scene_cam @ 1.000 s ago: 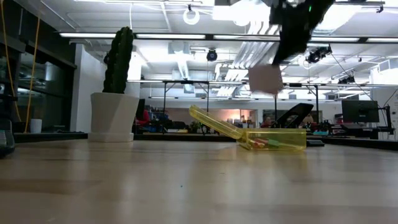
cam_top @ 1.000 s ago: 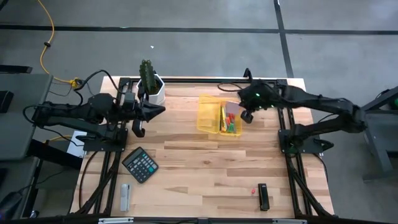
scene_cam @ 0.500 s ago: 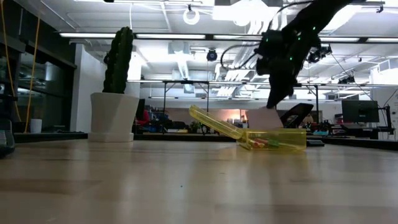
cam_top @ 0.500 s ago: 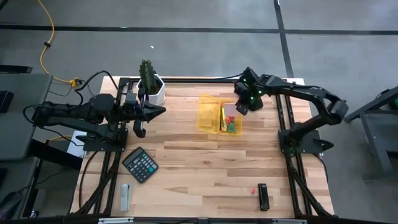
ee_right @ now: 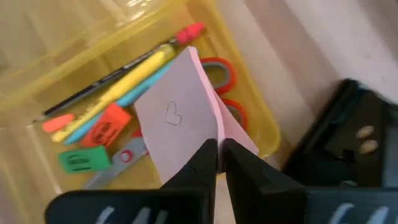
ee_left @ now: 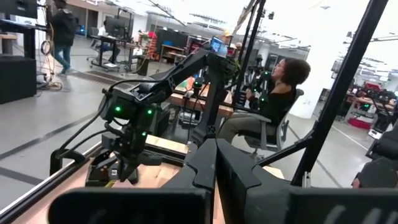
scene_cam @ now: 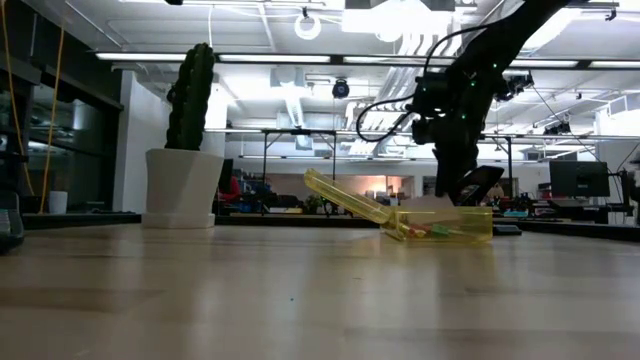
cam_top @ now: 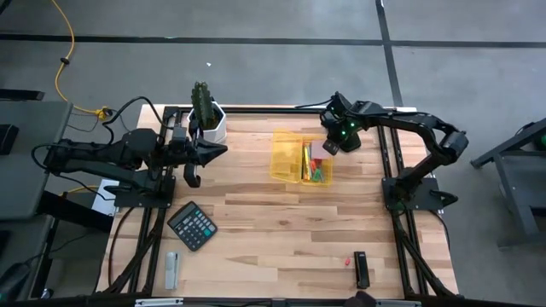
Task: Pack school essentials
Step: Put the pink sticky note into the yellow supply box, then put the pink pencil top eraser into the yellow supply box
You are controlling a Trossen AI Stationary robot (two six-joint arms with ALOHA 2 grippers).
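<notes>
Right tool (ee_right: 217,152) pinches your pink sticky-note pad (ee_right: 186,118) just over the yellow case (cam_top: 286,153), where scissors (ee_right: 224,74), pen and pencil (ee_right: 124,78) already lie, so only release remains.

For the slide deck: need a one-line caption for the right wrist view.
Right gripper holds the pink sticky-note pad over the open yellow case with scissors, pencil and erasers inside.
</notes>
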